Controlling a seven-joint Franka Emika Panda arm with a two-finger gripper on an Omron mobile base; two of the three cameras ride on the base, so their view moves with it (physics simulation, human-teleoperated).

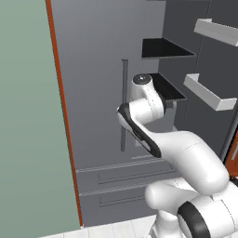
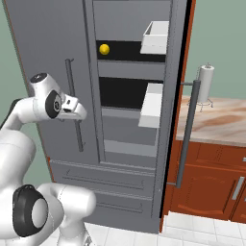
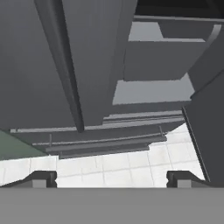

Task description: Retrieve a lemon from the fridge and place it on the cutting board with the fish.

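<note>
the fridge [image 2: 129,144] has its right door swung open. the lemon [image 2: 104,49] sits alone on the top black shelf [image 2: 129,51], just left of a white door bin [image 2: 156,37]. the gripper [image 3: 112,178] is spread wide and holds nothing. it should go up to that shelf, then close softly around the lemon.

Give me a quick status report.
End effector open, empty, low by closed left door. Lemon on upper fridge shelf, right door open. Path looks clear.
</note>
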